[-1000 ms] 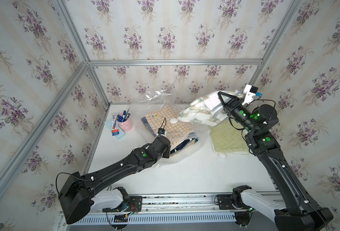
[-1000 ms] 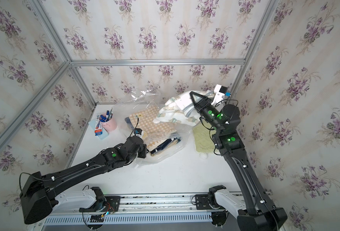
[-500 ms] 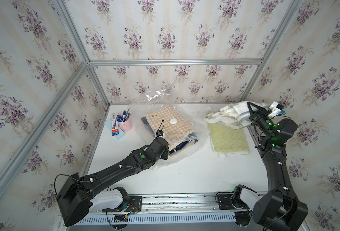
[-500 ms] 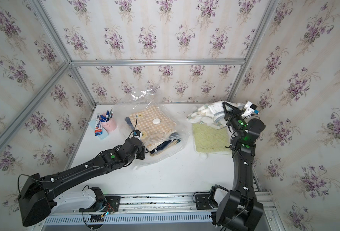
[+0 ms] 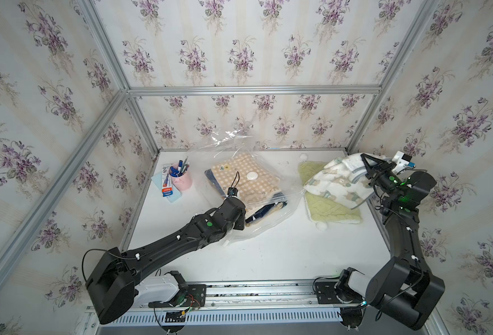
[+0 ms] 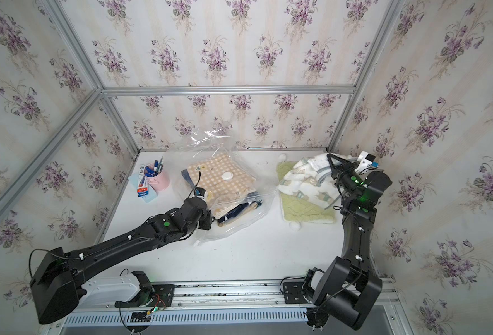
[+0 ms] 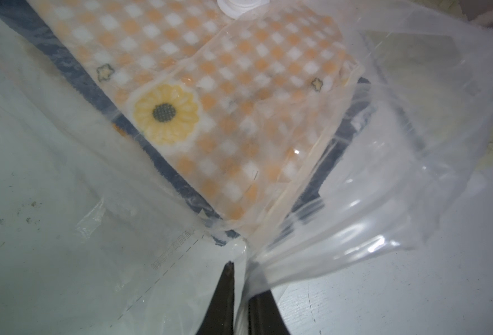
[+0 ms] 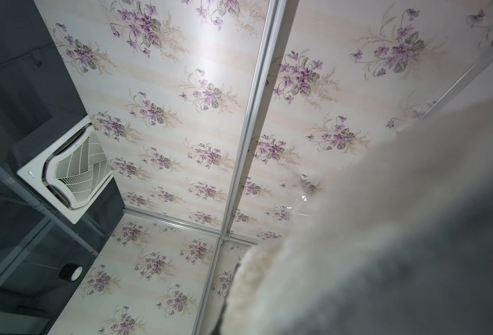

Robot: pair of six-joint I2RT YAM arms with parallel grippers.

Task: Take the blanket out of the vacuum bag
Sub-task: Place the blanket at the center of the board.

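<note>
Placement appears to be the step in hand: right claw (image 5: 366,164) grips the blanket (image 5: 338,185), outside the bag (image 5: 274,185) and over a green throw (image 5: 326,210) on the counter (image 5: 268,255), left claw (image 7: 239,278) pinches the bag's edge; next, the right claw should lower and let go.

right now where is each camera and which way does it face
top views: high in front, looking down at the table; left arm, right arm show
left wrist: low, facing vacuum bag and checked blanket; left gripper tips show
right wrist: aimed up at walls and ceiling vent; white blanket blocks, no arm
shared: valve disc, left wrist and top views
</note>
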